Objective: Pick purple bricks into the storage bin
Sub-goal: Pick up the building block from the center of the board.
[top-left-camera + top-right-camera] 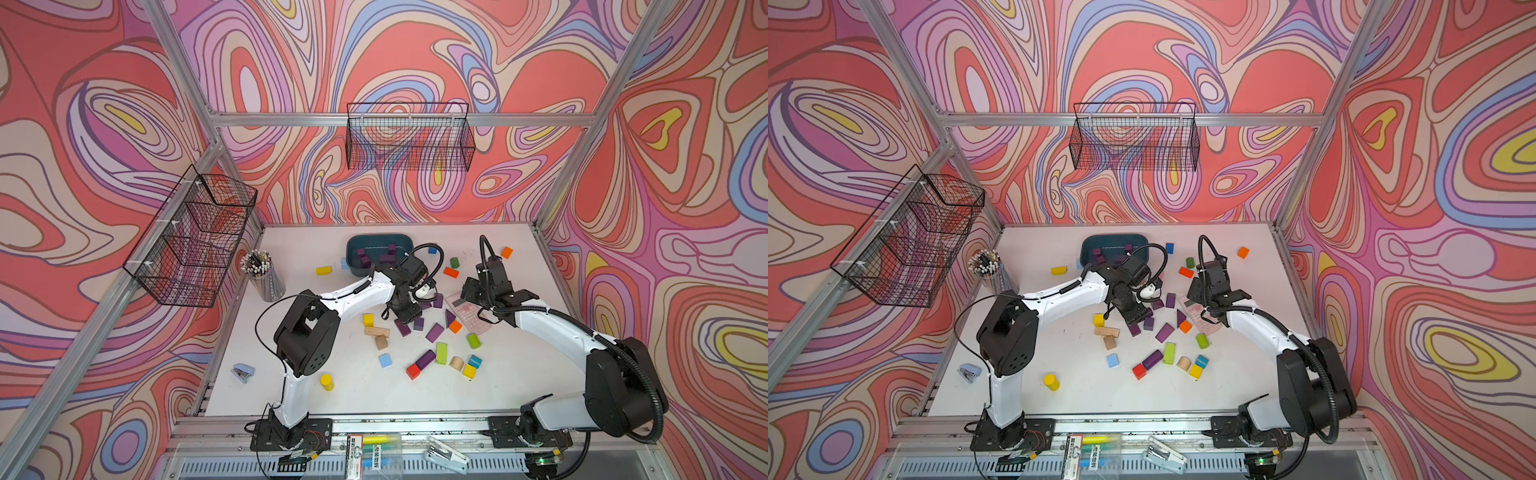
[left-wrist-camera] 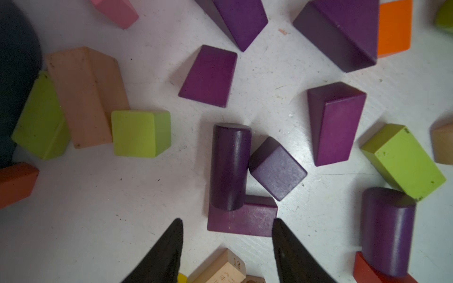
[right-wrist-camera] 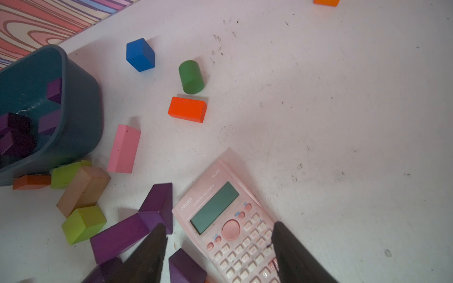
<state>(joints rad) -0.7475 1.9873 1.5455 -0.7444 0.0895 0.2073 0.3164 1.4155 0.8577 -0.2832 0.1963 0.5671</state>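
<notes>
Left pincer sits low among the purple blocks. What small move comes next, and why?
Probably close the left pincer on the flat purple bar lying between its fingertips: one fingertip meets the bar's corner, the other stands clear. A purple cylinder rests on or against that bar, so close gently.

The storage bin (image 1: 354, 266) stands at the back of the bench (image 1: 374, 395), several bricks (image 1: 365, 261) in it. Further bricks (image 1: 434, 332) lie scattered before it; calculator (image 1: 471, 318) just right of them; pencil cup (image 1: 266, 282) at left edge.
</notes>
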